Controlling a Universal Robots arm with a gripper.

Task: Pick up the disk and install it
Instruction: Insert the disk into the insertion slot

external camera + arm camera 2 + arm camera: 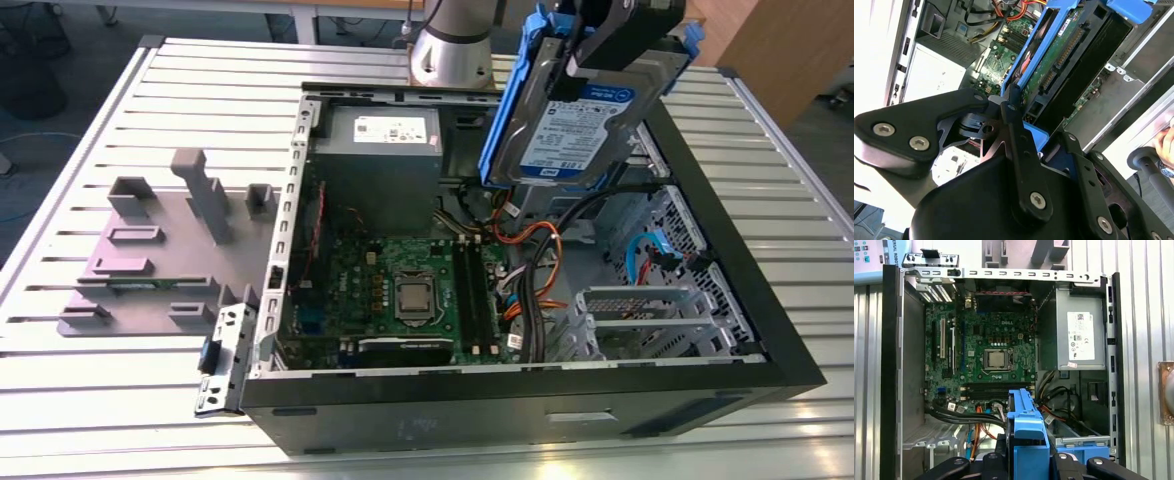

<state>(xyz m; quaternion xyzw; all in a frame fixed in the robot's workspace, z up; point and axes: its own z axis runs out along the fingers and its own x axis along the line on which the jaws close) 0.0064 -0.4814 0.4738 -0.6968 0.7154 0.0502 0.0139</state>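
disk (567, 130): off the desk (107, 420), held in the air, label side toward the exterior camera, tilted steeply. It hangs over the far side of the open PC case (747, 290), clear of everything inside. In the second wrist view its circuit-board side and connector edge show (1069, 55).

end effector (627, 40): clamped on the disk across its thickness, a finger pressed against the label side.

Progress: pick looks done. Install is still open, since the disk isn't seated in any bay. The metal drive cage (641, 315) sits at the right end of the case, below the disk.

Around it: motherboard (400, 290), grey power supply (380, 150), orange and black cables. Grey plastic stand (160, 250) is on the desk at the exterior view's left.

Labels: white-and-blue label on the disk, white sticker on the power supply (1080, 335), printed logo on the motherboard. Not reading any of the print off.
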